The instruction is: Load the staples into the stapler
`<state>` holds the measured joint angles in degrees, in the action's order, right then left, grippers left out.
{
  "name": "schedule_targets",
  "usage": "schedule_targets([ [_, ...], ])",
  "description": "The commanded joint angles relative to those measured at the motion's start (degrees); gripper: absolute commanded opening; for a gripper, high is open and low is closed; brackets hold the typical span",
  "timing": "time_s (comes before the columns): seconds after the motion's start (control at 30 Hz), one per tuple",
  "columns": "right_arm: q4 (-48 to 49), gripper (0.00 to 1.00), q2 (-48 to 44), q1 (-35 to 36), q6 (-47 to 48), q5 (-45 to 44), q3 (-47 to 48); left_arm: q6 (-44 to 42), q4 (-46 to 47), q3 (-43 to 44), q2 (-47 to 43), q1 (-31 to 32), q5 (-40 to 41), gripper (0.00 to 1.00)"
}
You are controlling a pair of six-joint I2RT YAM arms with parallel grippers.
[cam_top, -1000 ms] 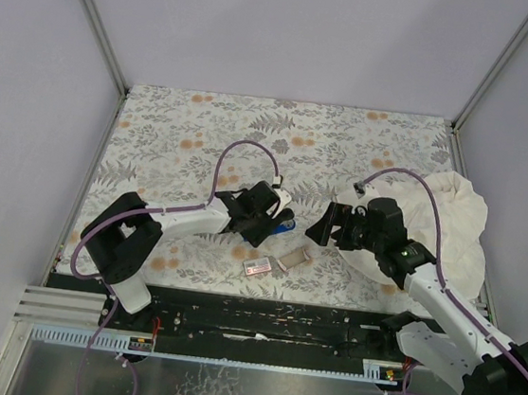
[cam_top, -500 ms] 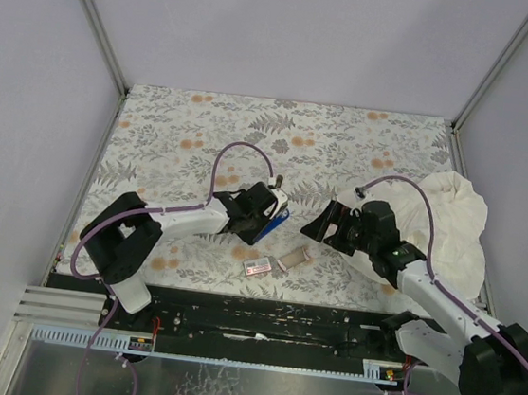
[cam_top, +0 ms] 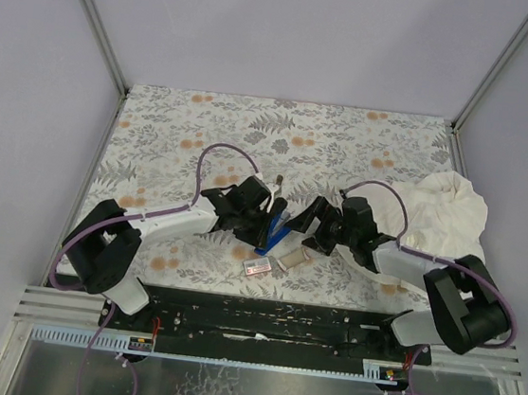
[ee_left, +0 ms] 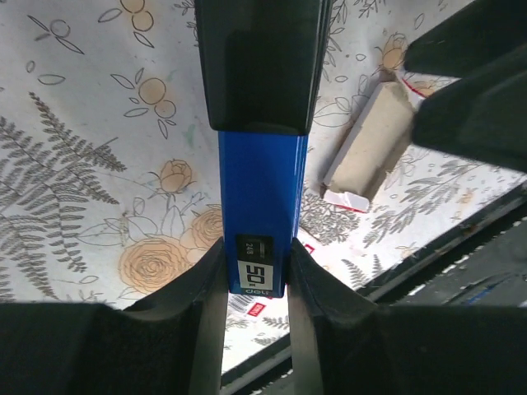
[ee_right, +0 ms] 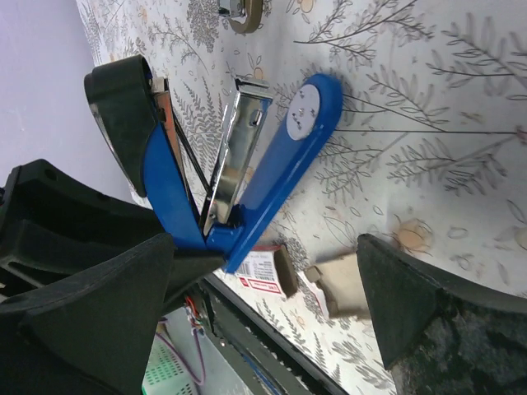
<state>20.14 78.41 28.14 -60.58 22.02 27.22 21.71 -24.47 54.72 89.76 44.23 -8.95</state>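
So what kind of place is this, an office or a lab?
Most likely a robot test bench, not an office: left arm and right arm bolted to a black rail, plain walls on a metal frame, flowered table cover.

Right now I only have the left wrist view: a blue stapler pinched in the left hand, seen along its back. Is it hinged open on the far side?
Observer: Yes. The right wrist view shows the stapler spread wide open, with its metal magazine bare between the top arm and the base.
Operator: Where is the right hand?
Observer: The right hand is just right of the stapler, open and holding nothing.
Operator: And the staples?
Observer: In the top view the white box with the pink label lies flat just left of the cardboard tray, below the stapler.
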Motion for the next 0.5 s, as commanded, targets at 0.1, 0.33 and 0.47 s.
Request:
schedule_targets([
  [0.1, 10.8, 0.99, 6.5, 4.2, -7.5, 0.2, 4.2, 7.4, 1.7, 0.4, -1.8, -1.3, -6.1, 0.00],
  [0.33, 17.1, 0.99, 11.9, 5.9, -10.4, -0.9, 3.3, 7.4, 0.4, 0.1, -0.4, -1.3, -8.7, 0.00],
  [0.47, 20.4, 0.99, 13.9, 5.9, -11.6, -1.0, 2.5, 7.5, -0.2, -0.5, 0.4, -1.3, -9.8, 0.00],
])
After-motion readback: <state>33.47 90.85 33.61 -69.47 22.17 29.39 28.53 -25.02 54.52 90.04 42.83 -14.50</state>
